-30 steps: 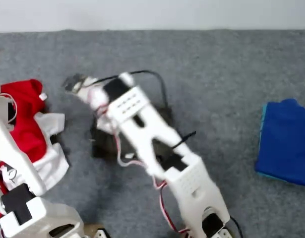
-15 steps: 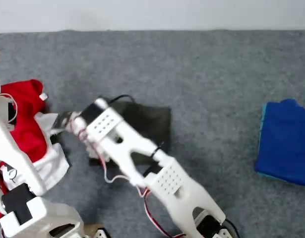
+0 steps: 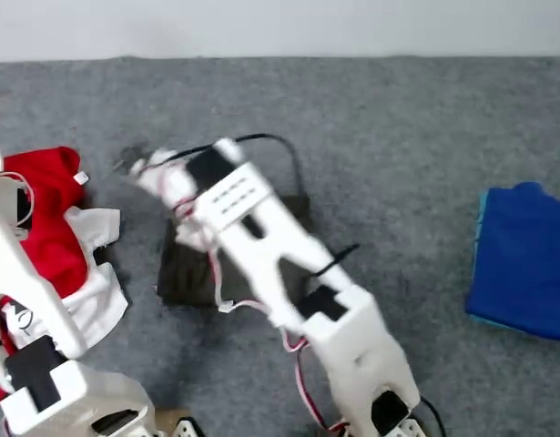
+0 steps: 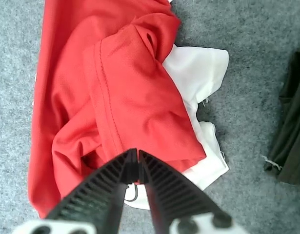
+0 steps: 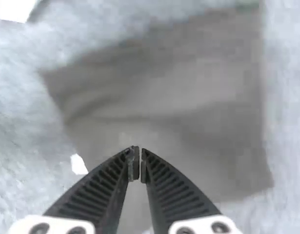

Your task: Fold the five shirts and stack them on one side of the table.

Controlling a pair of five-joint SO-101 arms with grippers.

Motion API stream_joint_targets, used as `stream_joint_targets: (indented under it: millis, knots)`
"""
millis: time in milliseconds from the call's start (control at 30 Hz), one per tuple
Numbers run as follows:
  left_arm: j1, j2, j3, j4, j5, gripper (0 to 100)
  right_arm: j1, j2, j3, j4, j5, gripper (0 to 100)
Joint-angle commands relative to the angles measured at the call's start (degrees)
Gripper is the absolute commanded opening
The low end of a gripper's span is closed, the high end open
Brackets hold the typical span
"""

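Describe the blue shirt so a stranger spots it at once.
On the grey table, go to the right edge in the high view. The blue shirt lies there alone and flat, unlike the crumpled red shirt and white shirt opposite.

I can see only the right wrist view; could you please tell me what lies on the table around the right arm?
Observer: In the high view the right arm stretches over a dark shirt in the middle of the table. The right gripper is above the shirt.
Operator: Thank you. Is any shirt already set aside?
Observer: A folded blue shirt lies at the table's right edge.
Operator: And on the other side?
Observer: The left gripper is shut, above a crumpled red shirt that lies on a white shirt.
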Motion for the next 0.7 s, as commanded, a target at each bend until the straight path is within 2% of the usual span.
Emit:
stream_joint_targets:
  millis: [0, 267, 500, 667]
  knots:
    - [0.00, -3.87, -0.57, 0.88, 0.35, 2, 4.44, -8.04, 7.91, 2.33, 0.26, 1.1]
    - [0.00, -3.87, -0.57, 0.88, 0.35, 2, 5.85, -16.31, 27.25, 2.15, 0.00, 0.9]
    - [0.00, -3.87, -0.57, 0.88, 0.35, 2, 7.25, -9.54, 41.85, -3.65, 0.00, 0.9]
    - [0.00, -3.87, -0.57, 0.88, 0.35, 2, 9.10, -7.87, 38.42, -5.67, 0.00, 0.9]
